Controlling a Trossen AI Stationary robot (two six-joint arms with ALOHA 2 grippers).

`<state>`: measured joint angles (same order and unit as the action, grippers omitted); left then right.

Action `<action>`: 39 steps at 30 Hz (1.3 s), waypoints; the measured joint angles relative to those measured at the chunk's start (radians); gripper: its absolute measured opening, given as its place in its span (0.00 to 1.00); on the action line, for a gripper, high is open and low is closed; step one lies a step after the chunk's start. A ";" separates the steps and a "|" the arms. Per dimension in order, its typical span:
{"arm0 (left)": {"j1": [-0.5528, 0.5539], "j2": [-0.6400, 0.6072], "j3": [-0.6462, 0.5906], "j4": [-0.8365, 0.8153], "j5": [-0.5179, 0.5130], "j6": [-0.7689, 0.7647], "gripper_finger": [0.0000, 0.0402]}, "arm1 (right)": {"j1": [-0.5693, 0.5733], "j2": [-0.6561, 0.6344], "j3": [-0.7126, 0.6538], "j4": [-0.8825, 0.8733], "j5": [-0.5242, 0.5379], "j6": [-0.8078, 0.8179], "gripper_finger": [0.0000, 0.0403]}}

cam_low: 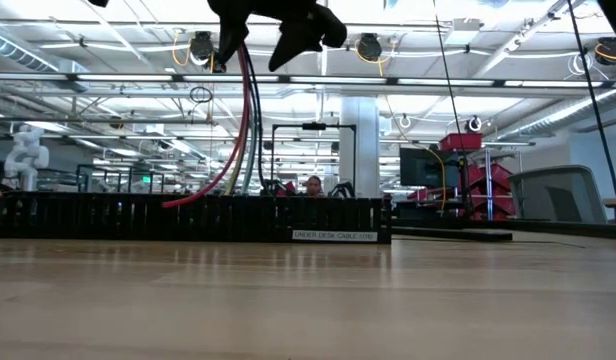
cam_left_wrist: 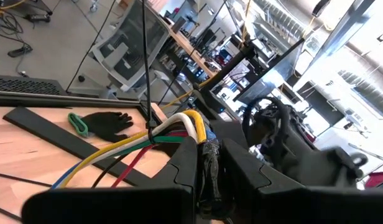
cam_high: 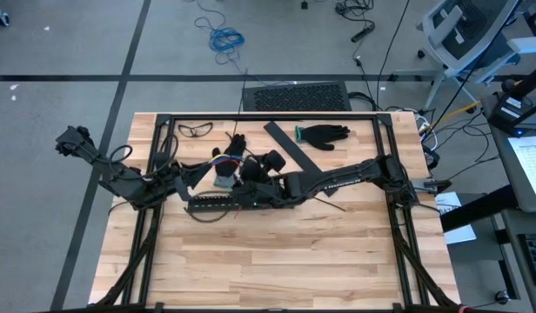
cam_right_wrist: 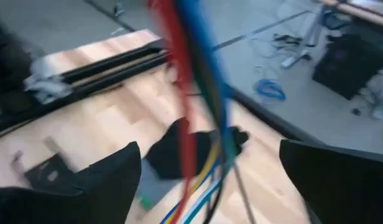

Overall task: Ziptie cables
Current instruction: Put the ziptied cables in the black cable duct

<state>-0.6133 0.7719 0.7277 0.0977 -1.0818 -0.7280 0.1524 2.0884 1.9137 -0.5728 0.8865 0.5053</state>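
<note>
- The left end effector (cam_high: 217, 170) sits over the middle of the wooden counter (cam_high: 285, 252), its arm reaching in from the left edge. In the left wrist view its fingers (cam_left_wrist: 185, 168) are pressed together on the cables (cam_left_wrist: 126, 148), gripping the bundle by its black-wrapped end.
- The cables fan out from that grip in yellow, white, green, red and blue strands; in the low view they hang from above (cam_low: 240, 120) down to the black slotted strip (cam_low: 188, 217).
- The black slotted strip (cam_high: 224, 203) lies across the counter's middle, just in front of both end effectors.
- The right end effector (cam_high: 261, 167) is just beside the left one, its arm stretching in from the right. Its fingers (cam_right_wrist: 110, 180) stand wide apart, with the cables (cam_right_wrist: 198, 93) running between them untouched.
- A black glove (cam_high: 323, 135) lies near the counter's far edge, beside a flat black strip (cam_high: 290, 145).
- Safety glasses (cam_high: 196, 129) lie far left on the counter.
</note>
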 joint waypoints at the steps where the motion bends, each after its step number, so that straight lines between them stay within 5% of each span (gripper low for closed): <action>1: 0.001 0.000 0.000 0.000 0.000 0.000 0.12 | -0.011 0.002 0.000 0.004 0.011 0.006 0.93; 11: 0.006 0.000 0.000 -0.002 0.004 -0.025 0.12 | -0.088 0.051 -0.001 0.074 -0.055 -0.026 0.94; 16: 0.007 0.000 0.000 0.019 0.040 -0.025 0.12 | -0.098 0.070 0.000 0.062 0.000 0.001 0.92; 30: 0.004 0.012 0.000 0.080 0.112 -0.127 0.12 | -0.100 0.071 0.000 0.085 -0.001 -0.076 0.47; 39: 0.008 0.019 0.000 0.099 0.217 -0.210 0.12 | -0.099 0.070 0.000 0.068 -0.133 -0.152 0.41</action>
<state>-0.6058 0.7905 0.7280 0.1969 -0.8648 -0.9384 0.0529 2.1579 1.9137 -0.5048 0.7533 0.3533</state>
